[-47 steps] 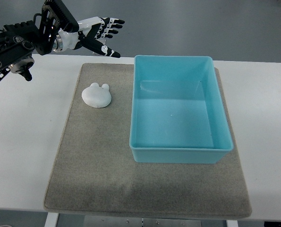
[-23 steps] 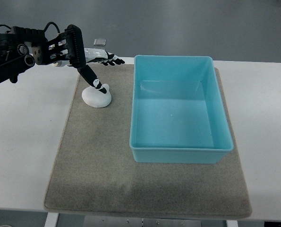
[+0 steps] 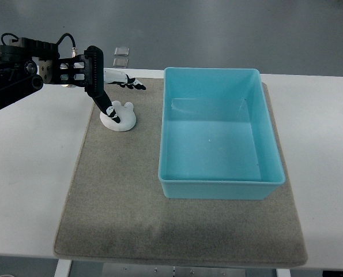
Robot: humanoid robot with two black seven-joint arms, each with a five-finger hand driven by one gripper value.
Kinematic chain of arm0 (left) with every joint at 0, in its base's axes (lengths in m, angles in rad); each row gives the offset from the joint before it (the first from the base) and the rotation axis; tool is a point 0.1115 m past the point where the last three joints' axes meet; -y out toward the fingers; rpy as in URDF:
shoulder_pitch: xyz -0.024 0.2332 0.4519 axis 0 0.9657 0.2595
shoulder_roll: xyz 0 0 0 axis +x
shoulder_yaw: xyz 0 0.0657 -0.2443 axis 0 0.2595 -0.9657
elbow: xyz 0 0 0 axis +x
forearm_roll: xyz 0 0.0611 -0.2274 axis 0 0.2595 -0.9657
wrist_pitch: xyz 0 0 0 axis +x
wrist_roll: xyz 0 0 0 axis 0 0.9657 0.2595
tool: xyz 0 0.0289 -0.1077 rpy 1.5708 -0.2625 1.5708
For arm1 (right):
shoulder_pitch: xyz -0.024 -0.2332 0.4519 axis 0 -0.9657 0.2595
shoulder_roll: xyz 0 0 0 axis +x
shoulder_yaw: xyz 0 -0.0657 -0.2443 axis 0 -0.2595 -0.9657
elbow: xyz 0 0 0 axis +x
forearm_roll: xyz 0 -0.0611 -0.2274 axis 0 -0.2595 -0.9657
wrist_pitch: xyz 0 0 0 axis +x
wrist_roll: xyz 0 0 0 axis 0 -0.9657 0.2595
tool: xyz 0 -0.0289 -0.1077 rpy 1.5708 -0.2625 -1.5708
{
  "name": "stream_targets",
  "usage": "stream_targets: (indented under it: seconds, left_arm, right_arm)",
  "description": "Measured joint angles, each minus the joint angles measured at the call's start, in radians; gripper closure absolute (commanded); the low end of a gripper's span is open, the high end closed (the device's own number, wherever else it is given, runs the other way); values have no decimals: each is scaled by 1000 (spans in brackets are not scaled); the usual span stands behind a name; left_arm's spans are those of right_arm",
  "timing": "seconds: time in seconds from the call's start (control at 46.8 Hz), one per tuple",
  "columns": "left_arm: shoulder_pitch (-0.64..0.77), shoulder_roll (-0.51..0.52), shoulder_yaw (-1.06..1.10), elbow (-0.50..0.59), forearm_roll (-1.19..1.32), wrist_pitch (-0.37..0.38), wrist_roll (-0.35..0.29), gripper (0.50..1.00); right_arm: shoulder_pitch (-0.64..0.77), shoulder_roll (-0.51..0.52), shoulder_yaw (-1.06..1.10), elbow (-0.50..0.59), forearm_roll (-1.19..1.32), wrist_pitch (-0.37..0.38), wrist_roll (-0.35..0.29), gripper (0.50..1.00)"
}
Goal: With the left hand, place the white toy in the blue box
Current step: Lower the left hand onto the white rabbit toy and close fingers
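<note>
A white rabbit-shaped toy (image 3: 123, 119) lies on the grey mat (image 3: 119, 190), left of the blue box (image 3: 217, 135). My left hand (image 3: 115, 95) reaches in from the upper left and hovers over the toy's far side. Its thumb (image 3: 108, 107) points down onto the toy's left part, while the other fingers (image 3: 131, 84) stretch out beyond the toy, spread apart. The fingers are not closed around the toy. The blue box is open-topped with nothing inside. The right arm does not show.
The grey mat covers most of the white table (image 3: 33, 173). The box's left wall (image 3: 162, 133) stands close to the right of the toy. Two small grey squares (image 3: 121, 56) lie on the floor beyond the table's far edge.
My left hand came down from above the table's far edge onto the toy, the thumb now touching the toy's left side. The toy and box have stayed in place.
</note>
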Motion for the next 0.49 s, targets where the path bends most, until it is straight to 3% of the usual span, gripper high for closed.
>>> stream_targets:
  seconds: [0.491]
  left_arm:
    - [12,-4,6,10,-1,-10,0,508]
  right_arm:
    - [0,0,0,-1,0,0,0,564]
